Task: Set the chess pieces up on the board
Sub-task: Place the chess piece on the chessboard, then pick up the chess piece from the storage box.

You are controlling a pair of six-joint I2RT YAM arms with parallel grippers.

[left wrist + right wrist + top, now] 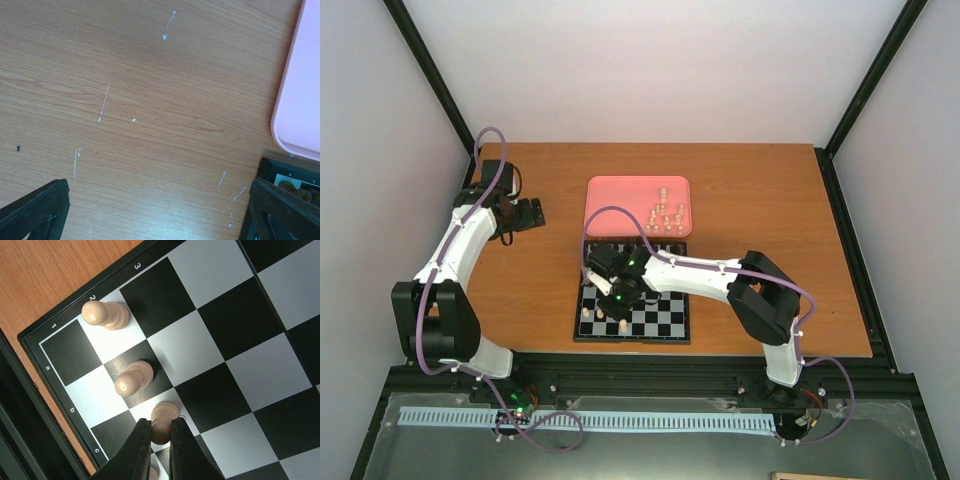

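Note:
The board lies at the table's near middle. My right gripper is shut on the head of a cream pawn, whose base rests on a white square near the board's left edge. Two more chess pieces, both pawns, stand in the same row beside it. Another piece peeks out under the fingers. Several cream pieces stand on the pink tray. My left gripper hangs open over bare wood, left of the tray.
The pink tray's rim lies right of the left gripper's fingers. The right arm reaches across the board's far half. Black frame posts flank the table, and a rail runs along its near edge.

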